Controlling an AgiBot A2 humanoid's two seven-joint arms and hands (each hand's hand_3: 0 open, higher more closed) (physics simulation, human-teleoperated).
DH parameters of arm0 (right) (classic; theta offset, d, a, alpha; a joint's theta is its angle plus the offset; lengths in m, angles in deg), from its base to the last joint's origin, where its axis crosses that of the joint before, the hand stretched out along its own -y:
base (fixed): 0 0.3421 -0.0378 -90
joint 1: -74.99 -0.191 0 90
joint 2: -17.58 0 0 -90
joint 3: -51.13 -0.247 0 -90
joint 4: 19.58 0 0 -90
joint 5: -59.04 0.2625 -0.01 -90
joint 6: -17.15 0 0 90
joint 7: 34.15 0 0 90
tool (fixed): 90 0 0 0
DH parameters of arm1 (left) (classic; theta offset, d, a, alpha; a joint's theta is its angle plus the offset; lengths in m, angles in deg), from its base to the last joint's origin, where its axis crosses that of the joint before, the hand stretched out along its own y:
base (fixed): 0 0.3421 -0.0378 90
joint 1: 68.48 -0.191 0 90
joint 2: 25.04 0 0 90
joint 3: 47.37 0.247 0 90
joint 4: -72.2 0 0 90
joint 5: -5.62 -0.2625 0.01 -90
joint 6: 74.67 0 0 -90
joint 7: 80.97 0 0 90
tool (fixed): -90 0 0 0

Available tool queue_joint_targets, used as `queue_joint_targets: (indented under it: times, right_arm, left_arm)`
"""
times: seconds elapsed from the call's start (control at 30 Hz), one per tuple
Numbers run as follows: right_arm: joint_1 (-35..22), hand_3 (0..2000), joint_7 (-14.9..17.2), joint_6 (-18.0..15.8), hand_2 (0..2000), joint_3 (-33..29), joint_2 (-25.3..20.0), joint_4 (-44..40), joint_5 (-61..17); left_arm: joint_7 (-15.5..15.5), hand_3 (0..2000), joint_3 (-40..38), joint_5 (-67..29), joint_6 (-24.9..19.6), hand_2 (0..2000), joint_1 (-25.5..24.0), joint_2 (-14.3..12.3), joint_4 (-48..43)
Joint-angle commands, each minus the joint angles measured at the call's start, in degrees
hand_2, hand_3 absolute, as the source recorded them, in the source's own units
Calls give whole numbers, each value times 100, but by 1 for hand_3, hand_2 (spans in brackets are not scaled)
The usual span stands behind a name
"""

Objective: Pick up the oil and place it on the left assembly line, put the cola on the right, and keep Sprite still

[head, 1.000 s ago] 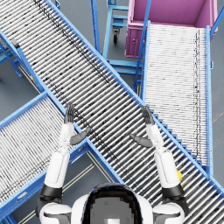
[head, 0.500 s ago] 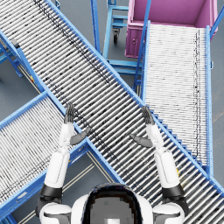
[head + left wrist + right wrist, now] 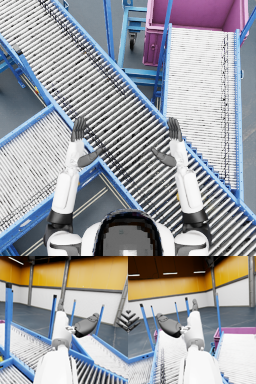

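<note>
Nearest, the left hand (image 3: 80, 140) and the right hand (image 3: 173, 137) are hovering open and holding nothing, fingers spreading, over the diagonal conveyor (image 3: 125, 115). The left conveyor (image 3: 30, 155) is lying beside it. Farther right, the right conveyor (image 3: 200, 90) is meeting a pink bin (image 3: 195, 15). I cannot tell where the oil, cola and Sprite are.

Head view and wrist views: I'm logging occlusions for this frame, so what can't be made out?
Head view: the pink bin is cut off by the top edge.
Left wrist view: the left hand has its fingers mostly hidden behind its own forearm.
Right wrist view: likewise the right hand.
All views: no bottle shows in full anywhere.
</note>
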Motion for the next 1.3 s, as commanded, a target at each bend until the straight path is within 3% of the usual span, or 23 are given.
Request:
queue_joint_targets:
  times: [0.03,0.27,0.4,0.9,1.3]
  right_arm:
    - [-153,0,-3,3,0,-273,-73,190,-250]
    - [-321,0,-10,10,0,-617,-207,421,-2039]
    - [-416,0,-10,10,0,-806,-258,466,-2518]
    - [-573,0,-11,10,0,-1297,-362,707,-2686]
    - [-456,0,-11,10,0,-1524,-415,770,-2686]
  left_arm:
    - [-3,0,-299,-250,-3,0,92,-44,-212]
    - [-10,0,-800,-2039,-10,0,300,-152,-359]
    - [-10,0,-1037,-2707,-11,0,435,-182,-358]
    - [-11,0,-1906,-2942,-11,0,518,-221,-543]
    - [-11,0,-1893,-2943,-11,0,386,-283,-578]
